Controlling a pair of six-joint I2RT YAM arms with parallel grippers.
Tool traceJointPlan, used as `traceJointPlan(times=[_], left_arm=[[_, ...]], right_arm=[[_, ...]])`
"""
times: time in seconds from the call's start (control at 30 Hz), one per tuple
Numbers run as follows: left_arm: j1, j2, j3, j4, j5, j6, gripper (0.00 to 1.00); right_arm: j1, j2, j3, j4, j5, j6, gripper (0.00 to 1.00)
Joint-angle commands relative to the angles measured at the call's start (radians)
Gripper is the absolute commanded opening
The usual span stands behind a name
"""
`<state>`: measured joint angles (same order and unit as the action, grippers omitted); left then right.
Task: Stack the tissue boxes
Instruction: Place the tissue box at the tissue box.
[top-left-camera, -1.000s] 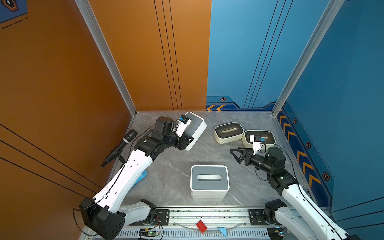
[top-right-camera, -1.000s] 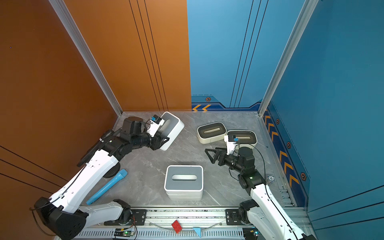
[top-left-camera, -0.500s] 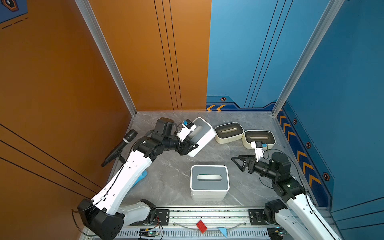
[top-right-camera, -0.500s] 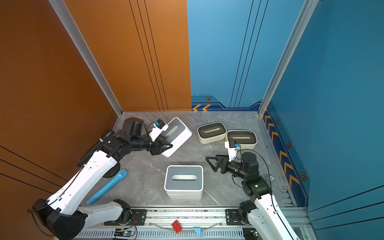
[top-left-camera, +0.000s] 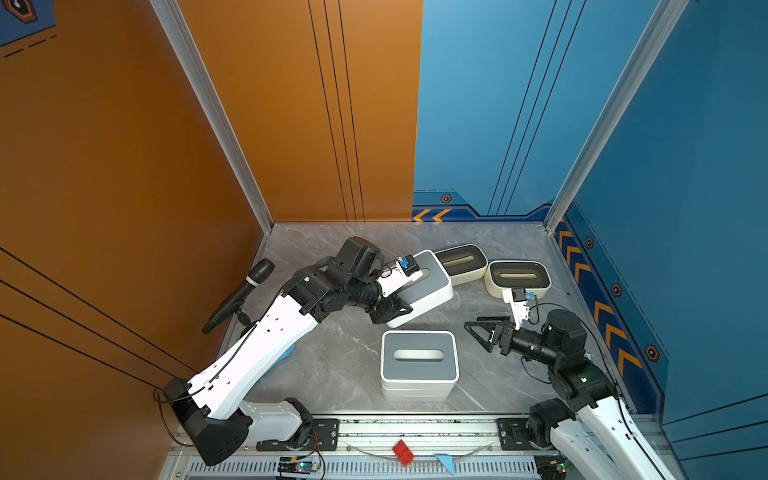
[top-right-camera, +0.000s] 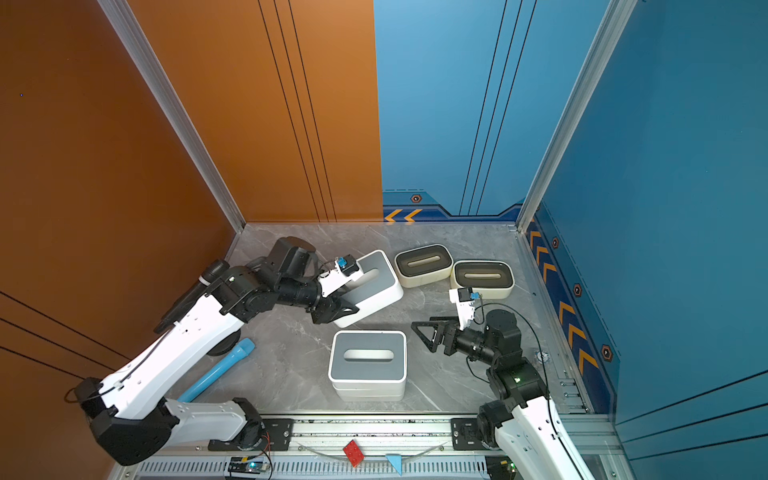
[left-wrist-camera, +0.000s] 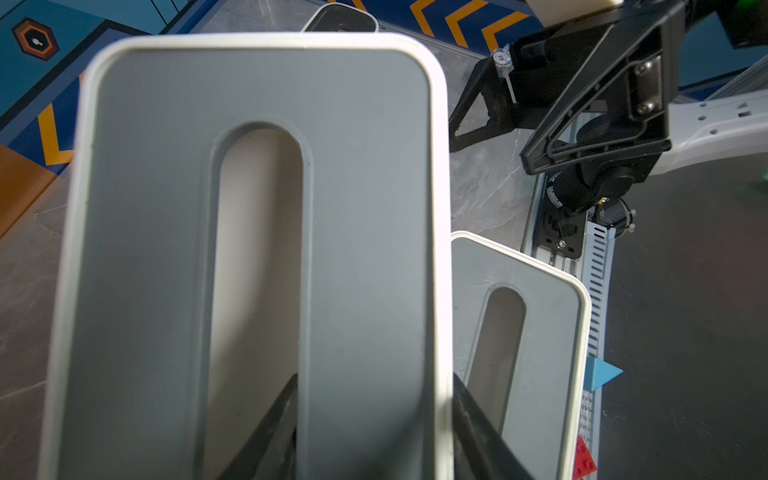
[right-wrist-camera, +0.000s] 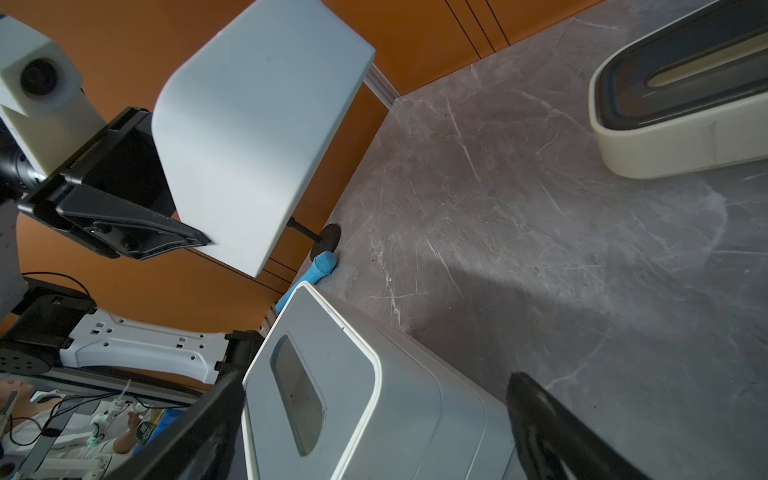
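Note:
My left gripper (top-left-camera: 395, 309) (top-right-camera: 337, 309) is shut on a white tissue box with a grey top (top-left-camera: 428, 286) (top-right-camera: 374, 284) (left-wrist-camera: 365, 208) (right-wrist-camera: 257, 145). One finger is in its oval slot and the other is outside its side wall. The box hangs tilted above the table, just behind a stack of grey-topped white tissue boxes (top-left-camera: 419, 361) (top-right-camera: 368, 361) (left-wrist-camera: 548, 332) (right-wrist-camera: 407, 407). Two cream tissue boxes with dark-brown tops (top-left-camera: 461, 262) (top-left-camera: 519, 278) (top-right-camera: 424, 264) (top-right-camera: 482, 278) sit at the back right. My right gripper (top-left-camera: 478, 334) (top-right-camera: 420, 334) (right-wrist-camera: 374, 415) is open and empty beside the stack's right side.
A black microphone (top-left-camera: 241, 295) on a stand leans by the orange left wall. A blue tube (top-right-camera: 220, 370) lies near the left arm's base. A red brick (top-left-camera: 403, 451) and a blue triangle (top-left-camera: 444, 463) lie on the front rail. Walls close in three sides.
My left arm has carried the grey-topped box from the back left toward the middle, closer to the stack. My right arm has drawn back from the cream boxes toward the front.

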<state>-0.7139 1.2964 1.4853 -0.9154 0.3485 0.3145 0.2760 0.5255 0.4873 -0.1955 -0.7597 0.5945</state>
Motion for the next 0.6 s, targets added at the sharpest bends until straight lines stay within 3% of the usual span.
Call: traceJointPlan(times=[0.0,0.3,0.57], left_arm=[[-0.038,0.011,0.082,-0.067,-0.041,0.05,0.43],[-0.079,0.008,0.117,-0.154,-0.024,0.118,0.44],[-0.122,0.02,0.119,-0.221,-0.065,0.141,0.45]], right_arm=[[0.006,-0.046,0.028,-0.057,-0.037,0.001,1.0],[0.006,-0.095,0.02,-0.105,-0.098,0.014,1.0],[0.006,-0.161,0.017,-0.081,-0.137,0.127,1.0]])
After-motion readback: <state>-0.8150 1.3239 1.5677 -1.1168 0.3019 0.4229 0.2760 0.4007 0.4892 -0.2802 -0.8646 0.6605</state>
